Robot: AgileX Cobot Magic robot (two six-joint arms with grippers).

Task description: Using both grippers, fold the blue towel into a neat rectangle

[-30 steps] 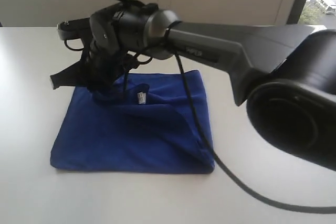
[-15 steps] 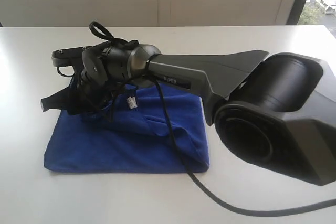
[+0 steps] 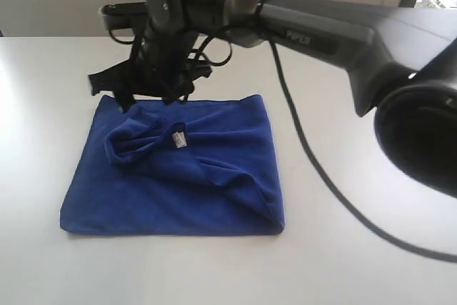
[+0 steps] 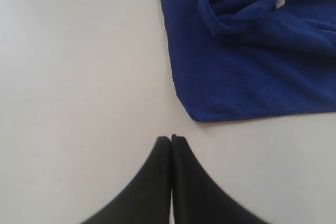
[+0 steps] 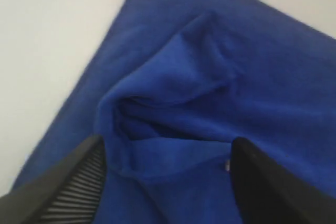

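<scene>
**Exterior view.** The blue towel (image 3: 178, 176) was seen lying on the white tabletop (image 3: 43, 248), in the lower left-centre of the frame, folded to a rough rectangle. A loose fold was bunched up in its upper left part, beside the small white tag (image 3: 179, 138). A diagonal ridge was raised toward its lower right corner. The right end effector (image 3: 151, 98) was held over the towel's upper edge, at the upper centre-left of the frame, on a black arm (image 3: 335, 33) reaching in from the right. A black cable (image 3: 321, 176) was draped from the arm across the tabletop to the lower right.

**Right wrist view.** The jaws were spread wide, with one finger (image 5: 68, 182) to either side of the bunched fold, and nothing was gripped between them. Contact with the cloth could not be determined.

**Left wrist view.** The left end effector (image 4: 171, 141) was shown fully closed, fingertips pressed together and empty. It was positioned over bare tabletop, near one corner of the towel but apart from it.
</scene>
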